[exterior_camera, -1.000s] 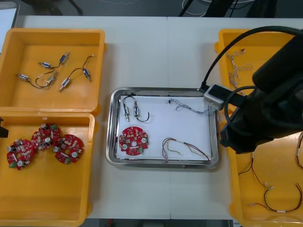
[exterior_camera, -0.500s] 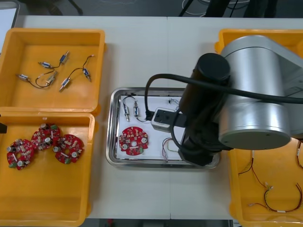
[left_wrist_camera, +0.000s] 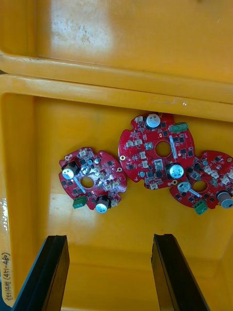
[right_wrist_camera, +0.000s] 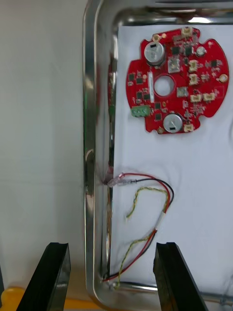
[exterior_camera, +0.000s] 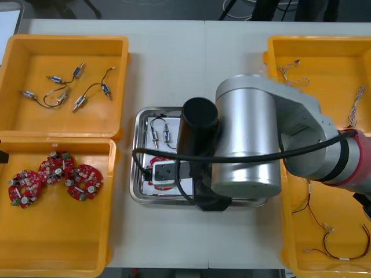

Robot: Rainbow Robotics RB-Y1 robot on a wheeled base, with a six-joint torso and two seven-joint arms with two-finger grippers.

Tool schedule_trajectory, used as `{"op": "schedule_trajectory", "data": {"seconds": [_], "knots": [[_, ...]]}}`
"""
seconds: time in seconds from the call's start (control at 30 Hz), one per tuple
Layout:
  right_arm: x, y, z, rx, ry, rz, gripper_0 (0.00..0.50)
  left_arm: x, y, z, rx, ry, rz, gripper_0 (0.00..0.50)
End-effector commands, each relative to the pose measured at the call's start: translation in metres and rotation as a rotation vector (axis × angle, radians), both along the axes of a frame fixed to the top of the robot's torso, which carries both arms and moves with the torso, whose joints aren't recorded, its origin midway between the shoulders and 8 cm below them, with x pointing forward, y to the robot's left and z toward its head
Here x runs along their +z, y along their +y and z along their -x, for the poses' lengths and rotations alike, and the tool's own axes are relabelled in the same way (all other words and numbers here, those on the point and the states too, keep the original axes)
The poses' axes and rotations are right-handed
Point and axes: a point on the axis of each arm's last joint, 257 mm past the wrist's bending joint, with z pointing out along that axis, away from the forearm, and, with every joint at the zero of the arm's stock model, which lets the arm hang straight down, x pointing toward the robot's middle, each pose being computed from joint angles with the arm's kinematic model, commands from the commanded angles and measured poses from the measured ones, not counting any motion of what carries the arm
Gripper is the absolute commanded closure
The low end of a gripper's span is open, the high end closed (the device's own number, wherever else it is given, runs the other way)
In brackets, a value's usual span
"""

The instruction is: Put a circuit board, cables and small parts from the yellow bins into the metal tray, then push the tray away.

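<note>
1. Front view: the right arm (exterior_camera: 249, 145) covers the middle and right of the metal tray (exterior_camera: 138, 179). The tray's left rim and far-left corner are exposed.
2. The tray's circuit board (exterior_camera: 148, 174) lies mostly under the wrist, with a red edge showing.
3. The small metal parts (exterior_camera: 166, 136) in the tray are too small to tell their kind.
4. The far right yellow bin (exterior_camera: 330, 58) and the near right yellow bin (exterior_camera: 288, 231) are cut off by the picture's edge. The near one is partly under the arm.
5. Left wrist view: the outermost board (left_wrist_camera: 208, 187) is cut off by the picture's edge.

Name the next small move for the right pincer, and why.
Probably lower the open right pincer against the metal tray, then push: it already holds a circuit board, cables and small metal parts. Left pincer idles over a yellow bin.
</note>
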Motion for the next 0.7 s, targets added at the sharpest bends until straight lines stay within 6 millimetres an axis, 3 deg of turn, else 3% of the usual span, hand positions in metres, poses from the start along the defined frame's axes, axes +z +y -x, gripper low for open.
{"op": "schedule_trajectory", "data": {"seconds": [0.03,0.27,0.7], "knots": [[-0.017,0.015,0.008,0.087,0.009,0.016,0.0,0.02,-0.004,-0.012,-0.032,-0.07,-0.015,0.0],[-0.042,0.014,0.016,0.055,0.045,-0.024,0.0,0.02,-0.004,-0.012,-0.032,-0.07,-0.015,0.0],[-0.065,0.009,0.015,0.062,-0.018,0.02,0.0,0.02,-0.004,-0.012,-0.032,-0.07,-0.015,0.0]]}}
